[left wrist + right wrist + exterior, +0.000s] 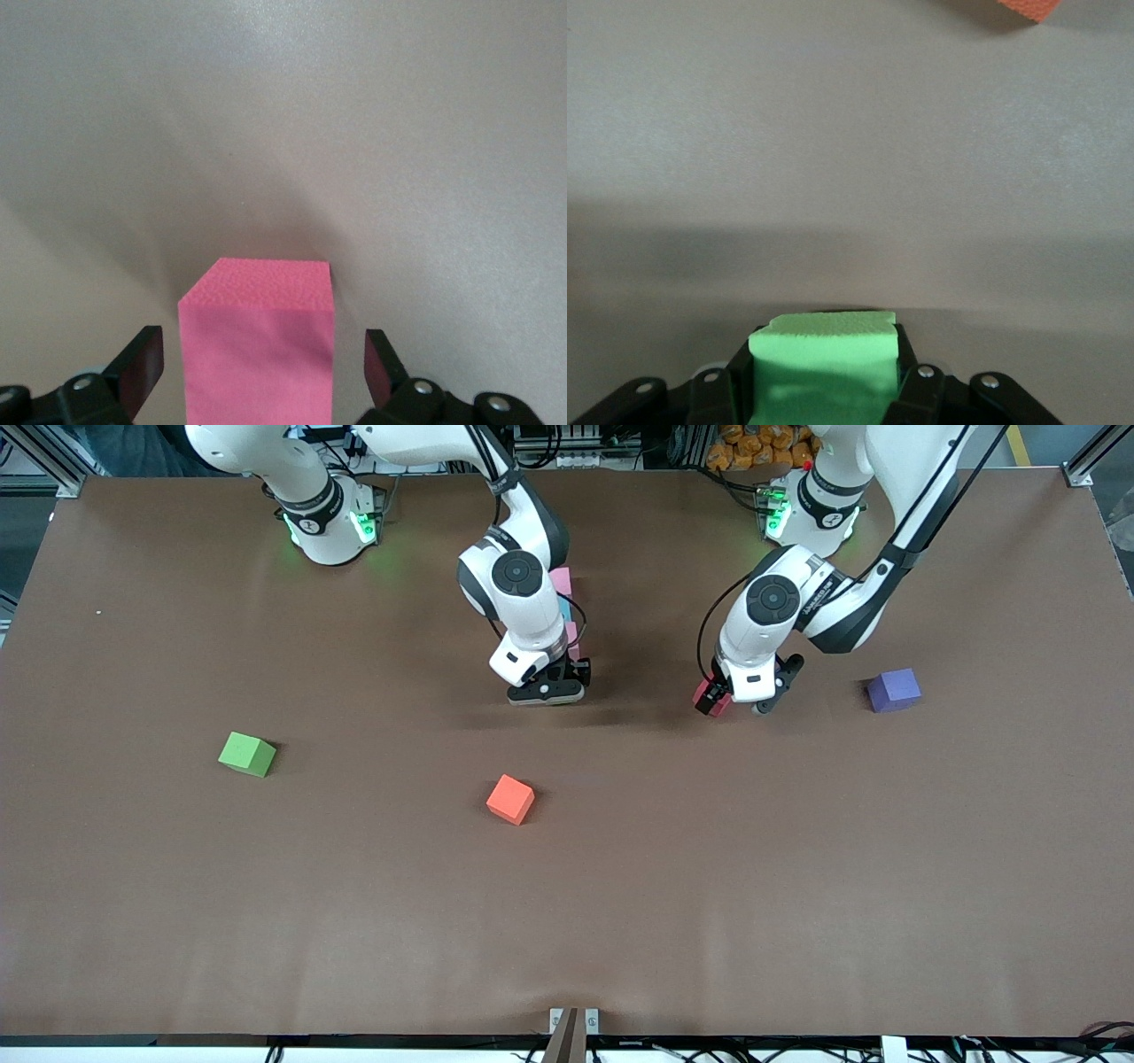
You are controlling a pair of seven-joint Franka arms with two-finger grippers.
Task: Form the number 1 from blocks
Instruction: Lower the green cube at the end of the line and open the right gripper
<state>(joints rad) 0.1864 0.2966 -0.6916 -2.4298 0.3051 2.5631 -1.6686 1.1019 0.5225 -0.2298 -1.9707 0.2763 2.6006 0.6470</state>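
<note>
The table (797, 886) nearest the front camera lies open, broken only by a green cube (247, 754) toward the right arm's end and an orange cube (510, 799) mid-table. Farther up, the right gripper (547, 691), clamped on another green cube (824, 363), blocks the end of the pink-and-blue row (563, 607). The left gripper (749, 700) straddles a crimson cube (257, 354) with gaps either side; a purple cube (894, 690) sits near it.

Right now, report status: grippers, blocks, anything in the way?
Right gripper shut on green block, by the row. Left gripper open around crimson block. Row partly hidden: pink, blue, pink. Orange, purple, second green lie apart.
</note>
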